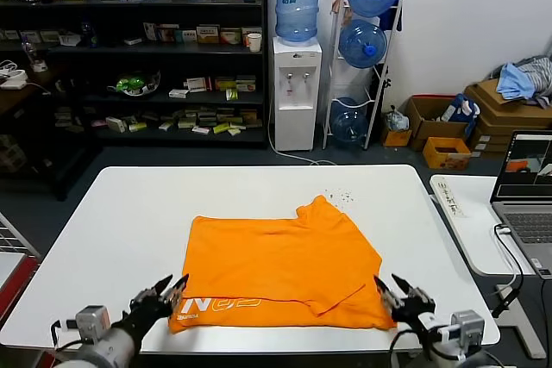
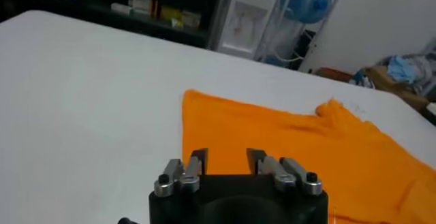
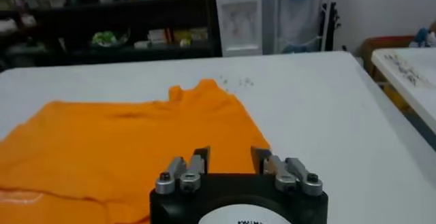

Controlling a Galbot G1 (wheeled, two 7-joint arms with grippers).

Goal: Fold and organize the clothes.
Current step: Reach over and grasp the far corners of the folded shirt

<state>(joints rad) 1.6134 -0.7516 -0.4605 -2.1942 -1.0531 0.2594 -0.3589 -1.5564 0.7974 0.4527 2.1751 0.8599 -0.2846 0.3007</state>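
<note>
one pale print on the orange t-shirt (image 1: 280, 263), head view only

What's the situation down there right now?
Left gripper and right gripper open, at near corners of orange T-shirt. Shirt flat, partly folded on white table. Nothing in the way.

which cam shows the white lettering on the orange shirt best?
Head view: the lettering reads clearly along the near hem of the T-shirt, close to the left gripper. The right wrist view catches only a faint pale strip at the shirt's edge. The left wrist view shows plain orange fabric.
</note>
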